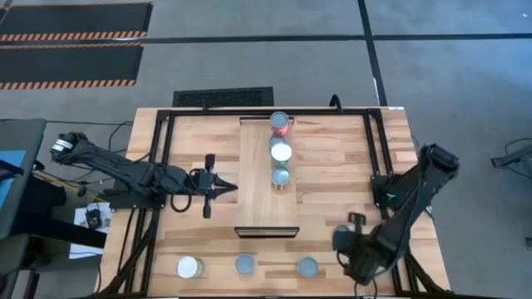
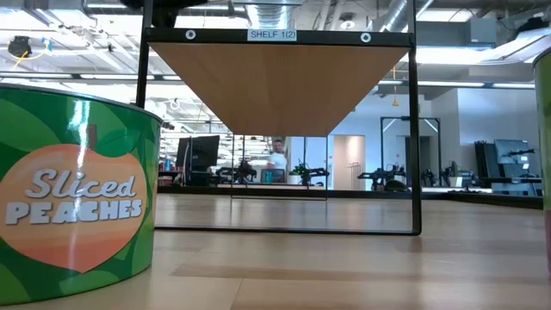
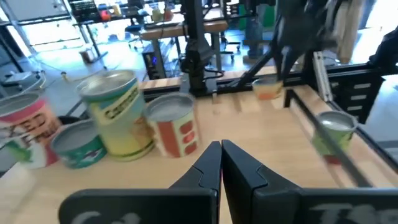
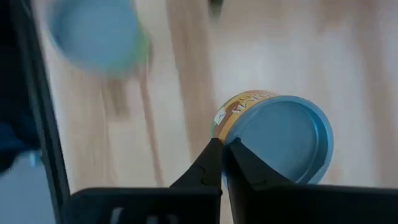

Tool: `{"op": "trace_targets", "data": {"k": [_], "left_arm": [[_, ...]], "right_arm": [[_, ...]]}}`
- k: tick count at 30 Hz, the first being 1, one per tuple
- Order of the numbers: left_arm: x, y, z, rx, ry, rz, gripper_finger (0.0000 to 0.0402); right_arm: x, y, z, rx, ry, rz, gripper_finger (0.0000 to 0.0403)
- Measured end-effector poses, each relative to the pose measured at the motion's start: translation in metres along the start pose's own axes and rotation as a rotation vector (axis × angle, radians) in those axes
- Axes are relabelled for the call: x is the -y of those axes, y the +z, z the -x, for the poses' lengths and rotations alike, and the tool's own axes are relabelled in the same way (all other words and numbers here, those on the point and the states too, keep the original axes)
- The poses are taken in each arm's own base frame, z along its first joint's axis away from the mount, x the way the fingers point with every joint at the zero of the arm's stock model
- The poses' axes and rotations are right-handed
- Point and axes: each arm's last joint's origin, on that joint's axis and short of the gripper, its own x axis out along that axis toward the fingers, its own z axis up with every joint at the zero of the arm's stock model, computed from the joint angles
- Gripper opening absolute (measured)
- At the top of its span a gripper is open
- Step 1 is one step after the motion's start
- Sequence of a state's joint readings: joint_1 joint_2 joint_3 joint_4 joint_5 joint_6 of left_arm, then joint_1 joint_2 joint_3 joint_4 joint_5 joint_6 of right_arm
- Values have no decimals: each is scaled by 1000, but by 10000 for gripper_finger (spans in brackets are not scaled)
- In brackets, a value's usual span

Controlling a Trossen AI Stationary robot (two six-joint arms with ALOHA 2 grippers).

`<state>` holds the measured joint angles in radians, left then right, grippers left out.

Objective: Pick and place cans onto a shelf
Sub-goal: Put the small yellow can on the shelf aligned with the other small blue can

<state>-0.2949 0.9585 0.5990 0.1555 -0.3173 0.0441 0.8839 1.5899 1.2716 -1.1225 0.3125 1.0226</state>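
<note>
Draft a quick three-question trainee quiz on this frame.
1. How many cans stand on the shelf?
2. True or false: the left gripper holds a can.
3. The right gripper is nearest to: A) the shelf, B) a blue-topped can, C) the left gripper.
Key: 1. four. 2. false, it is shut and empty. 3. B.
</note>
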Motion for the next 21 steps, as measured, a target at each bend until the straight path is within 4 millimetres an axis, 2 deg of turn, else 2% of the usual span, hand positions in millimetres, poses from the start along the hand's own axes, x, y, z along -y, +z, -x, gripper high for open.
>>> {"op": "trace_targets", "data": {"k": [5, 9, 16, 21], "left_arm": [[-15, -13, 11, 25, 45, -4, 2], [-25, -20, 19, 40, 57, 6, 2], [-35, -28, 25, 52, 92, 7, 2], [-36, -30, 24, 34, 105, -20, 2]], "right_arm": [[18, 44, 45, 235, 45, 108, 11], [29, 86, 64, 386, 93, 220, 15], [46, 163, 59, 475, 19, 453, 14], [55, 208, 34, 451, 44, 590, 18]]}}
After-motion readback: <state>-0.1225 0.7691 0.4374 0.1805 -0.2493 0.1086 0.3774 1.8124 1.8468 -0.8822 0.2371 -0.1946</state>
